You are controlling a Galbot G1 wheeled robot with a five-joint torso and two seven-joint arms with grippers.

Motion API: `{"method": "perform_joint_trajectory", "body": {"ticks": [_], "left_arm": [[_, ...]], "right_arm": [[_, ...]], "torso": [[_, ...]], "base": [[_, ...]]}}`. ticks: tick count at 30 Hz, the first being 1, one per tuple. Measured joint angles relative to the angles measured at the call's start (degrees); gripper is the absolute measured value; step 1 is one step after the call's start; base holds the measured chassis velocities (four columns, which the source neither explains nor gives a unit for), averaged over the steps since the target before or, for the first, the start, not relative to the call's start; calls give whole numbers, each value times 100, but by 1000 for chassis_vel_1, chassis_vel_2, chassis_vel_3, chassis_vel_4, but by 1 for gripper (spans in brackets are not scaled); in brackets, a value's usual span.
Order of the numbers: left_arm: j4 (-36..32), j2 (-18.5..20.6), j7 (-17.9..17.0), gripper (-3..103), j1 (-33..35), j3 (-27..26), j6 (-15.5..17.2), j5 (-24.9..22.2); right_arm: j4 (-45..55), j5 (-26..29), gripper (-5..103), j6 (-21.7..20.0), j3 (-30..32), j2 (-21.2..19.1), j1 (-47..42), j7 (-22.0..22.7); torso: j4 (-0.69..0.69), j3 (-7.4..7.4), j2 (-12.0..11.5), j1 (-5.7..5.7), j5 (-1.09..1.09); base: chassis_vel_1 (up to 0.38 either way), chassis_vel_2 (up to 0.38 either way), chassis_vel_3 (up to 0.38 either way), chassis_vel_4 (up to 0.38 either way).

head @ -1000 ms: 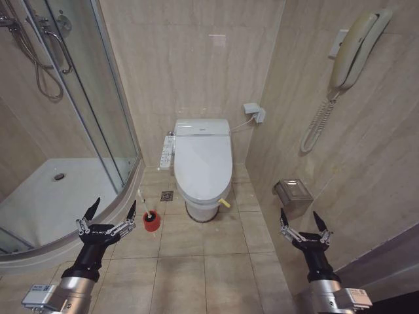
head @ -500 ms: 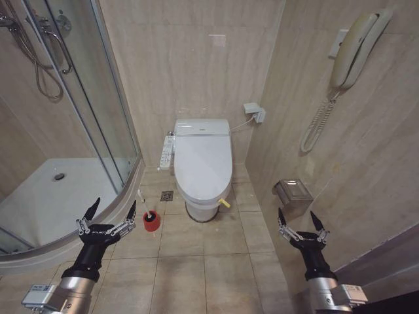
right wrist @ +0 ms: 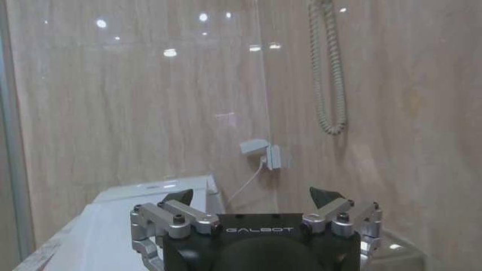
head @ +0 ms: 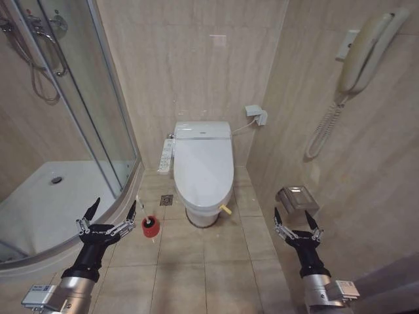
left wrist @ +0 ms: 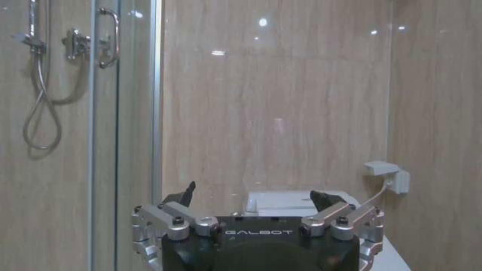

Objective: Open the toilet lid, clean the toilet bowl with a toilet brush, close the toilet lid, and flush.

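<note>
Straight ahead, against the far wall, the lid (head: 203,167) lies shut over the bowl (head: 201,212), and a small yellow strip (head: 226,210) sticks out at its near right edge. Left of the bowl, on the floor tiles, the red holder (head: 150,226) stands with the brush (head: 145,210) in it, the white handle leaning to the far left, toward the shower tray (head: 59,196). The left gripper (head: 105,219) hangs in the air at the near left, just beside the holder but not touching it; its fingers are spread wide and hold nothing. The right gripper (head: 291,226) hangs at the near right, close to the right wall and just near of the metal paper box (head: 298,198), also with fingers wide apart and empty. Both grippers are well apart from the lid. On the right wall a telephone (head: 366,52) is mounted high with its coiled cord hanging down, and a small socket (head: 256,114) with a cable sits at the far right of the toilet.
</note>
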Motion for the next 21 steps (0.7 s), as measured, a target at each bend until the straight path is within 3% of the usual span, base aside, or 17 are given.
{"method": "perform_joint_trajectory", "body": {"ticks": [12,21], "left_arm": [[0,0,0,100,0,0,0,0],[0,1,0,100,-1,0,0,0]], "right_arm": [[-70,-124,100,172,-115,143,-48,-209],[-218,-420,100,768,-109,252,-548,-379]], "torso": [[0,-1,0,-1,1],[-1,2,-2,5,0]], "base": [[-246,248,255,-252],[-270,262,260,-265]]}}
